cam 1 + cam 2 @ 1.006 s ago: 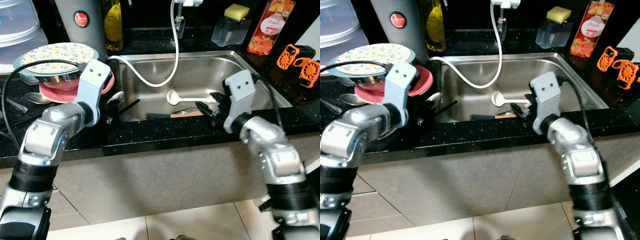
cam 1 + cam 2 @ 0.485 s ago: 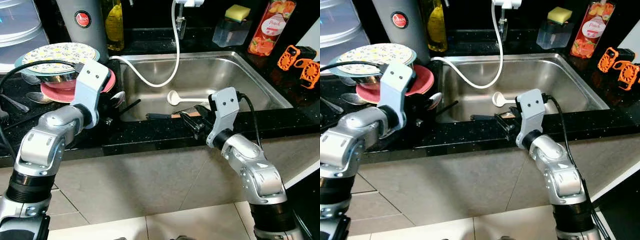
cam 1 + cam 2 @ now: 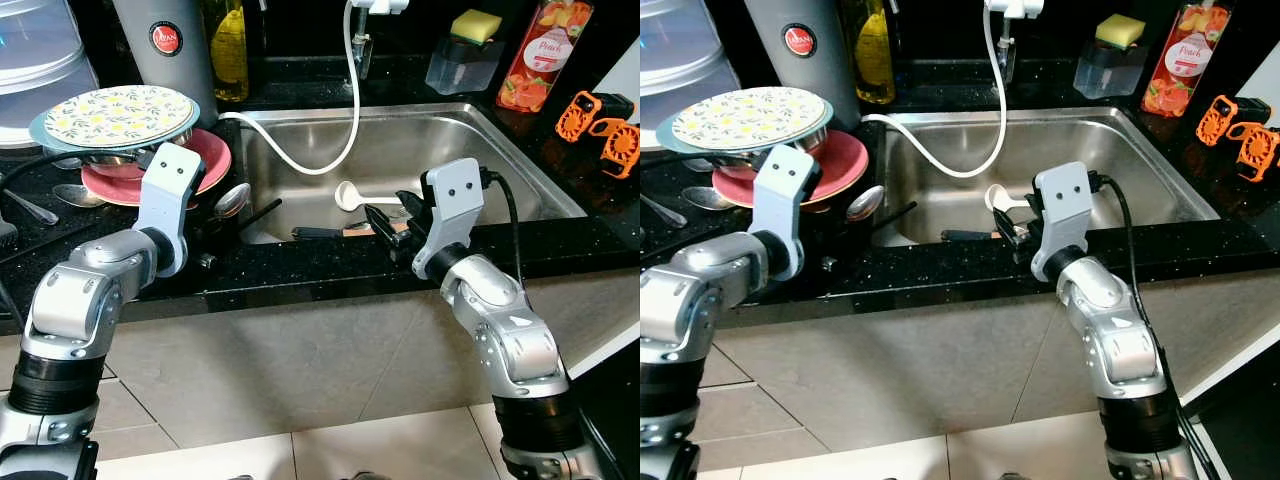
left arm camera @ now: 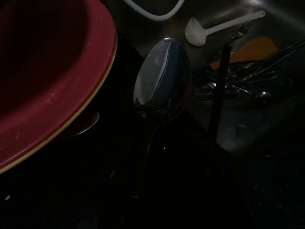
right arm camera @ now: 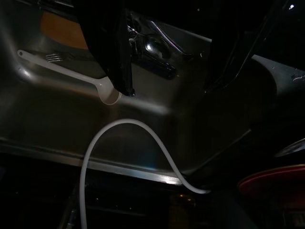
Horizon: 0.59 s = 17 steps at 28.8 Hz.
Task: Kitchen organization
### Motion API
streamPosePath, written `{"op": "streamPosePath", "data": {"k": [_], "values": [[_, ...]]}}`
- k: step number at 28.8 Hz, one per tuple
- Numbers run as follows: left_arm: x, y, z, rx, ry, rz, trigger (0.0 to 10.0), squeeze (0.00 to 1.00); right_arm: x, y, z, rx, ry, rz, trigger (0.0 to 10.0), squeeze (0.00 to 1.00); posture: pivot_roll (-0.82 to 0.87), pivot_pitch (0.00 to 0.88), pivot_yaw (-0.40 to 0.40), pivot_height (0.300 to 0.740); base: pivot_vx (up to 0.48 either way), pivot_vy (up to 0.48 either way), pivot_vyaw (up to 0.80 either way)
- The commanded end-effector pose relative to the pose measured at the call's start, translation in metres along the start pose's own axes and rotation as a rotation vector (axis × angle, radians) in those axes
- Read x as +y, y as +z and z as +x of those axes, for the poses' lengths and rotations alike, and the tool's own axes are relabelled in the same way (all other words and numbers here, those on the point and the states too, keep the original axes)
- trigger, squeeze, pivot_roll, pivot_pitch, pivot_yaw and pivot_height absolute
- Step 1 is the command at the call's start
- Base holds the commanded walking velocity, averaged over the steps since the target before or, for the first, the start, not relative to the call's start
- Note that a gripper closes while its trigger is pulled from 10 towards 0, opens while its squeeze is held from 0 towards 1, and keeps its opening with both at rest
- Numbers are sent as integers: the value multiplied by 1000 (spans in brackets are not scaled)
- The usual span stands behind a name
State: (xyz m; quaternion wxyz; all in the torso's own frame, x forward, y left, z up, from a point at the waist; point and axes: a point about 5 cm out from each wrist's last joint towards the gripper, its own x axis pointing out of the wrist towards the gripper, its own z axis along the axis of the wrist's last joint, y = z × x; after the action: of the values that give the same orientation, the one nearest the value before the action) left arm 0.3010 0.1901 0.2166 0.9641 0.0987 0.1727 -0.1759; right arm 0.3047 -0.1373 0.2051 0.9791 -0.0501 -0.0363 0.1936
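The steel sink (image 3: 430, 135) holds a white ladle (image 3: 350, 194), a wooden spatula (image 3: 356, 229) and several metal utensils (image 4: 248, 81). My right gripper (image 3: 386, 216) hovers over the sink's front edge just above these utensils, open with nothing between its fingers (image 5: 110, 47). On the left counter a patterned plate (image 3: 110, 106) sits atop a metal bowl and a pink plate (image 3: 208, 162). A metal spoon (image 3: 232, 198) stands beside the pink plate, and my left gripper (image 3: 212, 240) is just in front of it in shadow.
A white hose (image 3: 340, 120) loops from the tap into the sink. At the back stand a grey canister (image 3: 165, 45), an oil bottle (image 3: 227, 50), a sponge holder (image 3: 462, 45) and a peach bottle (image 3: 540, 50). Orange parts (image 3: 600, 120) lie far right; spoons (image 3: 30, 207) far left.
My right arm swung left along the sink's front edge, dipped, then rose slightly toward the utensils. My left wrist pulled back and down from the plate stack.
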Motion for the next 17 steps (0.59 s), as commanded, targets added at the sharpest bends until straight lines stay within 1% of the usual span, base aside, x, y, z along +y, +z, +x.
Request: {"op": "streamPosePath", "data": {"k": [1,2,3,4,7,10,14,16,17], "values": [[6,2,0,5,31,10,10000,0,-2,1,2,-9,-13,-6,10000,0,81,26,-16,740,0,0,0],[6,2,0,5,31,10,10000,0,-2,1,2,-9,-13,-6,10000,0,81,26,-16,740,0,0,0],[12,1,2,11,41,-18,10000,0,-2,1,2,-9,-16,-5,10000,0,84,22,-16,740,0,0,0],[14,0,3,17,40,-33,10000,0,-3,0,2,-8,-17,-6,10000,0,82,20,-15,740,0,0,0],[16,-4,6,30,27,-79,10000,0,-4,0,2,-7,-19,-8,10000,0,82,20,-15,740,0,0,0],[17,-5,7,40,26,-88,10000,0,-6,1,2,-9,-23,-13,10000,0,82,20,-15,740,0,0,0],[16,-13,7,86,3,-89,9882,0,-9,2,2,-12,-37,-16,10000,0,76,15,-8,740,0,0,0],[16,-13,7,86,3,-89,9882,0,-9,2,2,-12,-37,-16,10000,0,76,15,-8,740,0,0,0],[15,-15,8,97,-6,-86,9569,0,-9,2,1,-12,-39,-16,10000,0,76,15,-8,740,0,0,0]]}}
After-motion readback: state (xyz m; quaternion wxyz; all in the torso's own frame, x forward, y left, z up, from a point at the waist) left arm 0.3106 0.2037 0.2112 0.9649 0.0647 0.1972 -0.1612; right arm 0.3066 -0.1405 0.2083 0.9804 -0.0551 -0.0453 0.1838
